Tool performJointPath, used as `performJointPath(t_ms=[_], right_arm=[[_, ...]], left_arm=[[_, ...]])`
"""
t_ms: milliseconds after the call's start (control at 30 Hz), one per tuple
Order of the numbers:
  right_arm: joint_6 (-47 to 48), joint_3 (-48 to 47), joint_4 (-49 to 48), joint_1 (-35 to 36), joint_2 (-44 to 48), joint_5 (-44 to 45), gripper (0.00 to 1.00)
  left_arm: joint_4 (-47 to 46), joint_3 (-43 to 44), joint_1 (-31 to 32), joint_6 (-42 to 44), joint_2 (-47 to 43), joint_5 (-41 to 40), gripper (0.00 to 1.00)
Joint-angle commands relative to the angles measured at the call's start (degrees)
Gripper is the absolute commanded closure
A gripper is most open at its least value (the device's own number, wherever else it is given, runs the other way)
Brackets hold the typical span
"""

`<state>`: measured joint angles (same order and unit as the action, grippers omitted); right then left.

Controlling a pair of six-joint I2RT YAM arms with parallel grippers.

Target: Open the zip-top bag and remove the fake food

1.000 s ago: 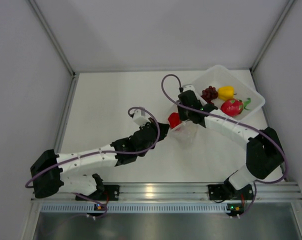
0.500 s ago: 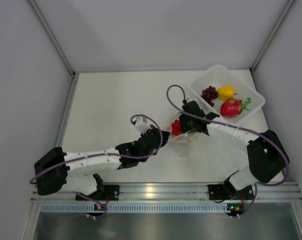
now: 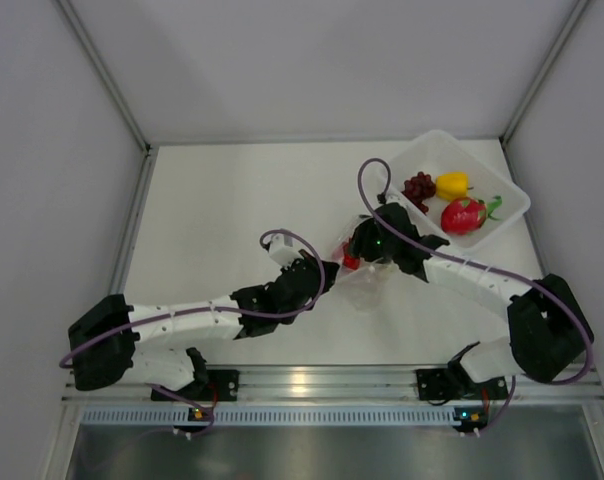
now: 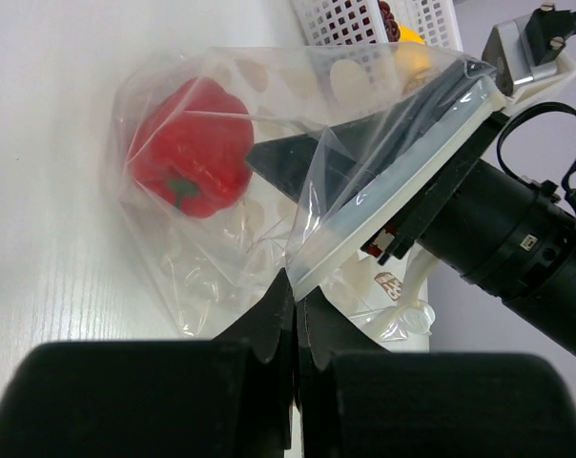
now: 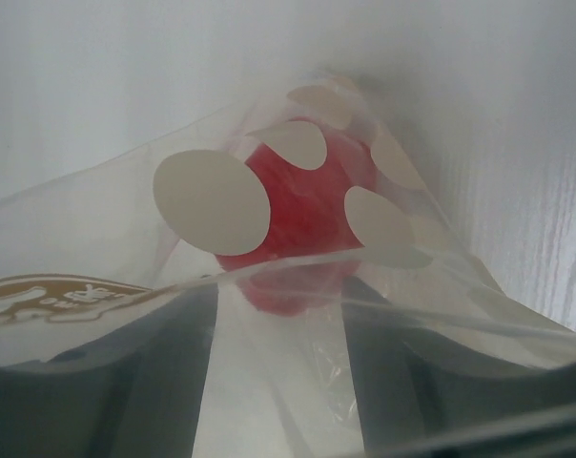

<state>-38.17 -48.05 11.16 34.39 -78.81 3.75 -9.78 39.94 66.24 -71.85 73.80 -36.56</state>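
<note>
One red pepper (image 4: 191,148) sits inside the zip-top bag (image 4: 221,277), which lies on the white table (image 3: 222,200) between the two arms. The left gripper (image 4: 294,307) pinches the edge of the bag's mouth, its jaws closed tight on the plastic. The right gripper (image 5: 278,382) reaches into the opening with its fingers spread wide, the pepper ahead of them and not yet touched.

Two risks stand out. The thin film could slip from the left pinch if the right arm drags the bag. The right fingers could also close on a fold of plastic along with the pepper and lift the whole bag.

Only the overhead view shows the grape bunch (image 3: 418,187), yellow pepper (image 3: 452,183) and pink-red fruit (image 3: 464,215) lying together in the white basket (image 3: 502,180) just beyond. Only the left wrist view shows the pinch itself. The right wrist view shows the pepper close up through dotted plastic.
</note>
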Motion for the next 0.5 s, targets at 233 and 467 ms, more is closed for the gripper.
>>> performJointPath(t_ms=[233,467], right_arm=[[-12.6,-1.3,-13.5,-0.9,-7.7,3.6,0.42],[-11.8,-5.4,-12.5,-0.3,-15.1,1.6,0.36]], left_arm=[[3.5,-0.8,0.4,-0.1,2.0,-1.9,1.00],[3.5,-2.3,0.4,-0.5,1.2,-2.2,1.00]])
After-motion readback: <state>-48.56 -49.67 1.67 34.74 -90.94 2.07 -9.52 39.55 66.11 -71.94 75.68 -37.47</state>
